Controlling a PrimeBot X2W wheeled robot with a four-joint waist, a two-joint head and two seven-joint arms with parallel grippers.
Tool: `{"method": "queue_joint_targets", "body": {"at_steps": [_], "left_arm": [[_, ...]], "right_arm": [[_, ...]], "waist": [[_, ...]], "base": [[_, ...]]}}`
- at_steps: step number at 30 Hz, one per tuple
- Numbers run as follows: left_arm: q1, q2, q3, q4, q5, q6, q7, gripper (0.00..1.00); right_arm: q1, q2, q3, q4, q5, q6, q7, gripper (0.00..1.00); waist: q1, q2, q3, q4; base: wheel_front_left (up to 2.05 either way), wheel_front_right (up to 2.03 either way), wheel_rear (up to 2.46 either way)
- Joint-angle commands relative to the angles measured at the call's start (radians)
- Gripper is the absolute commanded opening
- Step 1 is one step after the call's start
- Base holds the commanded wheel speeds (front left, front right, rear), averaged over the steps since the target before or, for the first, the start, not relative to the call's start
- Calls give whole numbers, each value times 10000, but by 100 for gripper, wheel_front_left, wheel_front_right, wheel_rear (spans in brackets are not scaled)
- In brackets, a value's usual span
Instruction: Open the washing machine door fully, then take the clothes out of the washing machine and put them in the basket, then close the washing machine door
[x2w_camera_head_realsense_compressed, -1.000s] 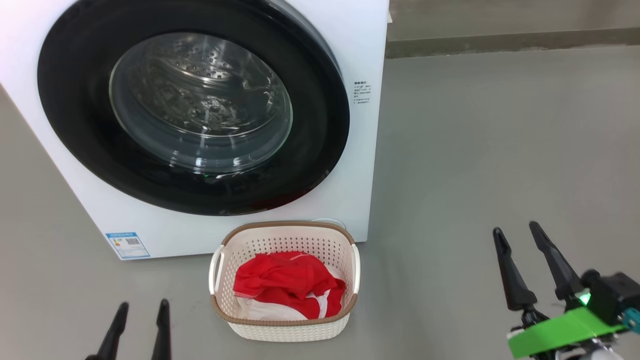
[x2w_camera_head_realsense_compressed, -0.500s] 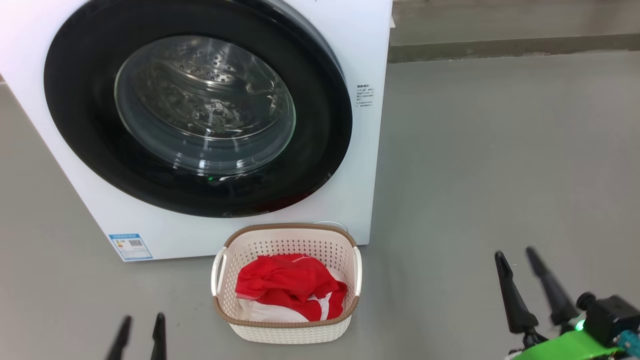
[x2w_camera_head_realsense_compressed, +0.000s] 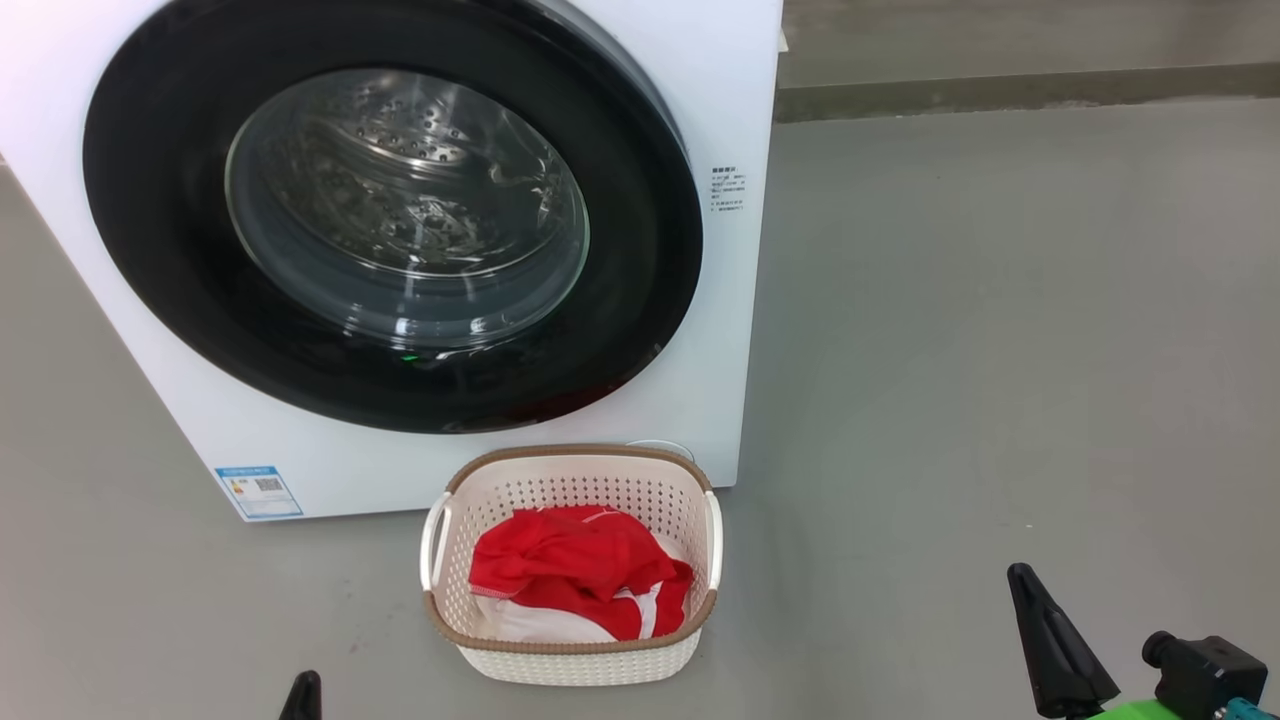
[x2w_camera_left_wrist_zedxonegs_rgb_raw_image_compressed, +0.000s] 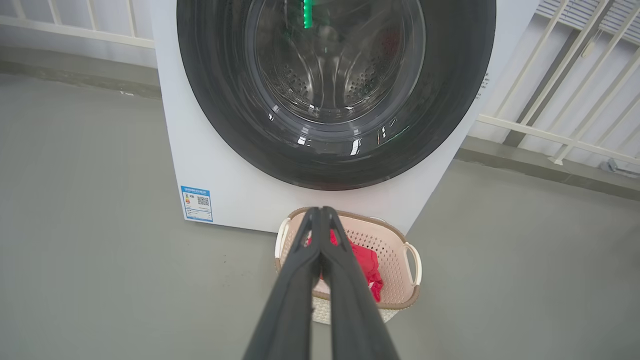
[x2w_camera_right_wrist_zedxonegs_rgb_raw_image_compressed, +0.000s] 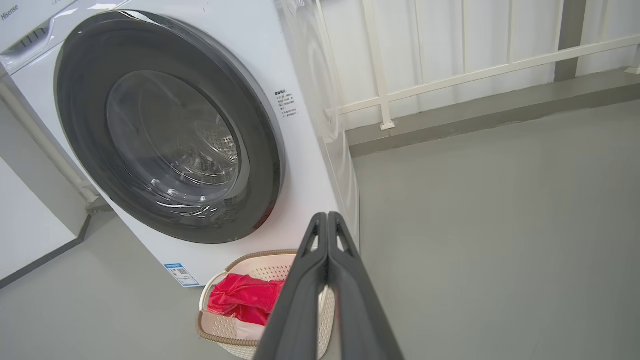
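Note:
The washing machine (x2w_camera_head_realsense_compressed: 725, 90) stands at the upper left, and its door (x2w_camera_head_realsense_compressed: 150, 220) lies shut flat against the front; bare steel drum shows through the glass. The basket (x2w_camera_head_realsense_compressed: 575, 452) sits on the floor right in front of it, with red clothes (x2w_camera_head_realsense_compressed: 570, 560) piled inside. My left gripper (x2w_camera_head_realsense_compressed: 303, 695) just pokes up at the bottom edge, left of the basket. Along its own view the left gripper (x2w_camera_left_wrist_zedxonegs_rgb_raw_image_compressed: 320, 212) is shut and empty, pointing over the basket (x2w_camera_left_wrist_zedxonegs_rgb_raw_image_compressed: 400, 240). My right gripper (x2w_camera_head_realsense_compressed: 1045, 630) is low at the right, well clear of the basket; its wrist view shows this gripper (x2w_camera_right_wrist_zedxonegs_rgb_raw_image_compressed: 327, 217) shut on nothing.
Grey floor (x2w_camera_head_realsense_compressed: 1000, 350) spreads wide to the right of the machine. A low kerb (x2w_camera_head_realsense_compressed: 1000, 88) runs along the back, with a white railing (x2w_camera_right_wrist_zedxonegs_rgb_raw_image_compressed: 450, 75) above it. A blue label (x2w_camera_head_realsense_compressed: 258, 490) marks the machine's lower left corner.
Both grippers have gone from open to shut and have sunk toward the bottom edge of the head view. The door, basket and clothes stay as they were.

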Motion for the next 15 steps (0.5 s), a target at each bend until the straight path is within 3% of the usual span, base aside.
{"method": "queue_joint_targets", "body": {"at_steps": [1, 15], "left_arm": [[-287, 120, 59, -237, -377, -6, 82, 0], [-520, 144, 58, -237, -1848, -14, 444, 0]], "right_arm": [[-376, -53, -85, -215, 314, -1, 62, 0], [-603, -16, -223, -150, 1573, -2, 445, 0]], "waist": [[-2, 0, 26, -5], [-3, 0, 109, -40]], "base": [[0, 0, 0], [0, 0, 0]]}}
